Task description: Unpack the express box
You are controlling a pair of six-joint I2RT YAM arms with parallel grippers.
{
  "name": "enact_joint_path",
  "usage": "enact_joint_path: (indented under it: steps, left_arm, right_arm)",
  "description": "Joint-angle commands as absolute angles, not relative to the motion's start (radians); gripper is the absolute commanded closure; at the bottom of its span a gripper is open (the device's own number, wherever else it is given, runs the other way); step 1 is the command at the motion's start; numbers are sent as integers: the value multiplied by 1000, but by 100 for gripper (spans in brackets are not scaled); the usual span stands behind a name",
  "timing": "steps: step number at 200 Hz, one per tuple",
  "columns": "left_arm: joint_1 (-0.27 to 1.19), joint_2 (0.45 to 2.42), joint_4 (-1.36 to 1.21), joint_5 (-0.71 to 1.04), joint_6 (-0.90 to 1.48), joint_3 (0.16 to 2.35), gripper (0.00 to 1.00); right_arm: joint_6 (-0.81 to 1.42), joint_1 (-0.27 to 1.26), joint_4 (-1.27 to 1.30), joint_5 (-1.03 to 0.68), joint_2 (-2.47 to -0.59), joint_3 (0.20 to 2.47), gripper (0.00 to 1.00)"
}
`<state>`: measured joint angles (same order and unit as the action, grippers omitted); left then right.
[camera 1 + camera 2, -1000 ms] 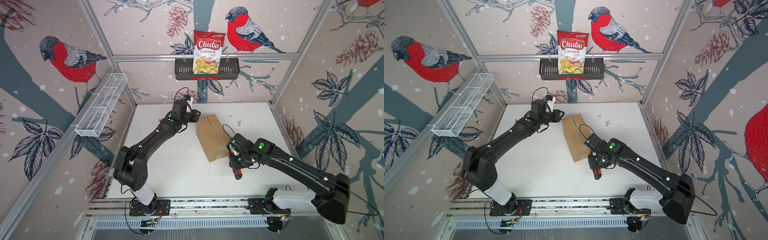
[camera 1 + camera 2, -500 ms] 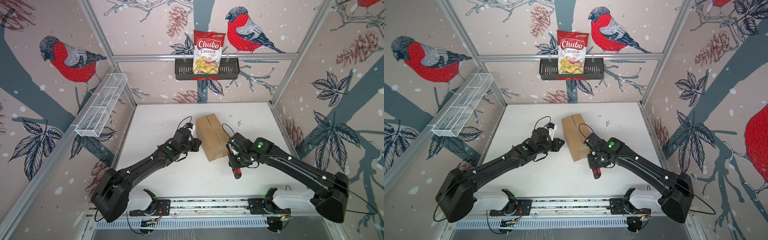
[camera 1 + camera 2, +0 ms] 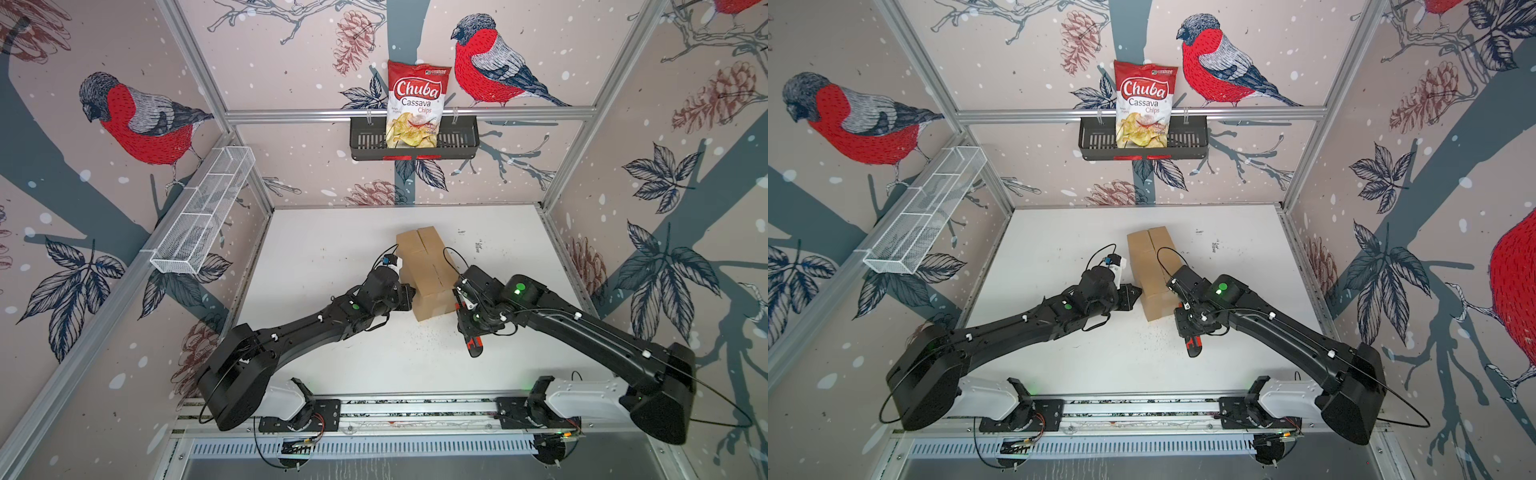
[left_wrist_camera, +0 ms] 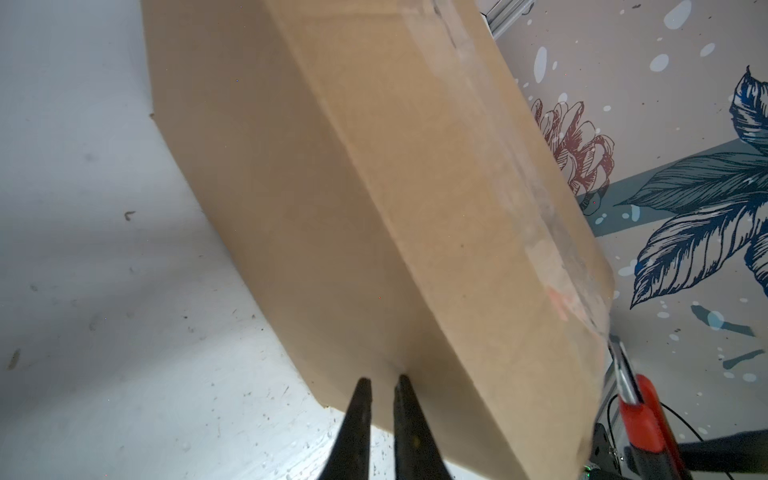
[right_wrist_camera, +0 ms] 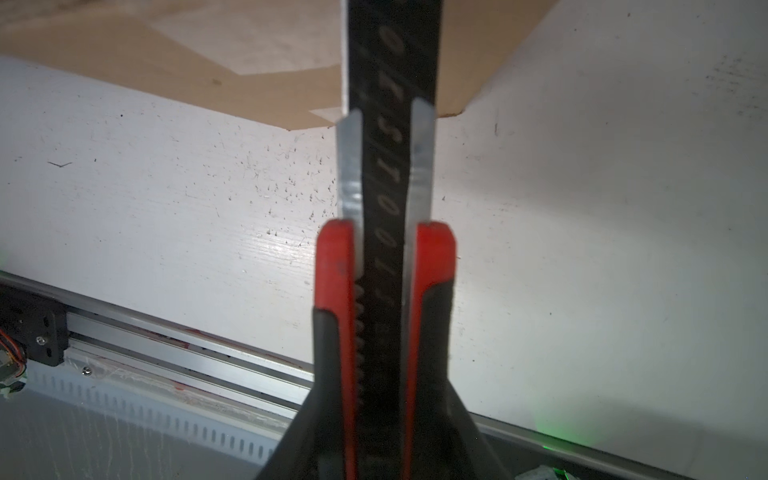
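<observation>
The express box (image 3: 428,266) (image 3: 1154,266), a brown carton with its taped flaps shut, lies mid-table in both top views. My left gripper (image 3: 409,294) (image 3: 1136,294) is at its left side near the front end. In the left wrist view its tips (image 4: 382,380) touch the carton's side wall (image 4: 374,208), jaws nearly together with nothing between them. My right gripper (image 3: 467,322) (image 3: 1190,328) (image 5: 380,395) is by the carton's front right corner, shut on a red and black utility knife (image 3: 473,345) (image 5: 386,249) whose blade end points toward the carton (image 5: 124,50).
A black basket (image 3: 457,137) on the back wall holds a Chuba chips bag (image 3: 417,104). A white wire basket (image 3: 203,216) hangs on the left wall. An aluminium rail (image 3: 415,409) runs along the table's front edge. Walls enclose three sides.
The left arm has drawn back from the carton's far left corner to its left side near the front, and its jaws have narrowed. The right arm and knife have not moved.
</observation>
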<state>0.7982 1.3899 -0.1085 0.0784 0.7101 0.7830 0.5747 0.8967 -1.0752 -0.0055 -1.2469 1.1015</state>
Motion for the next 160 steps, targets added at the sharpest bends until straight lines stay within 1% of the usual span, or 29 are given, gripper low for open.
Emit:
enact_joint_path:
  steps: [1, 160]
  left_arm:
    - [810, 1400, -196, 89, 729, 798, 85]
    - [891, 1453, -261, 78, 750, 813, 86]
  right_arm:
    - [560, 903, -1061, -15, -1249, 1115, 89]
    - [563, 916, -1063, -11, -1291, 1139, 89]
